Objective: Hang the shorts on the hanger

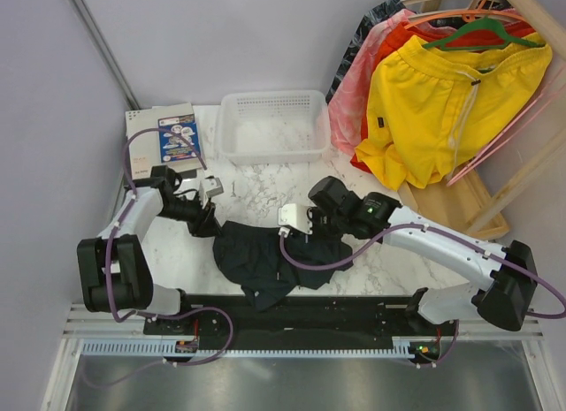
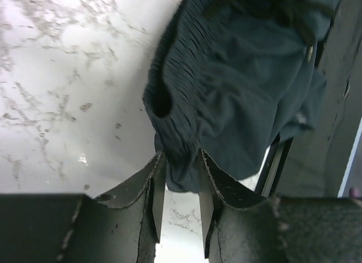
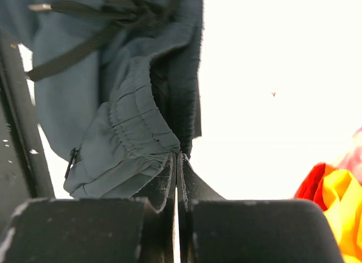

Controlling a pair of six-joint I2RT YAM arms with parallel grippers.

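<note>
The dark navy shorts (image 1: pixel 261 261) lie crumpled on the marble table between my two arms, part of them hanging over the black rail at the near edge. My left gripper (image 1: pixel 212 224) is partly open at the left end of the elastic waistband; in the left wrist view the gathered fabric (image 2: pixel 237 76) fills the narrow gap between the fingertips of that gripper (image 2: pixel 181 155). My right gripper (image 1: pixel 296 224) is on the right end, and its jaws (image 3: pixel 176 154) are pressed together on the waistband edge of the shorts (image 3: pixel 130 133). The pale-pink hanger (image 1: pixel 506 137) hangs at the far right beside the yellow shorts.
A white basket (image 1: pixel 272 126) stands at the back centre, with a grey box (image 1: pixel 164 137) to its left. Bright yellow shorts (image 1: pixel 442 102) on a green hanger (image 1: pixel 482 31) hang with orange hangers (image 1: pixel 460 9) on a wooden rack (image 1: pixel 460 208) at the right.
</note>
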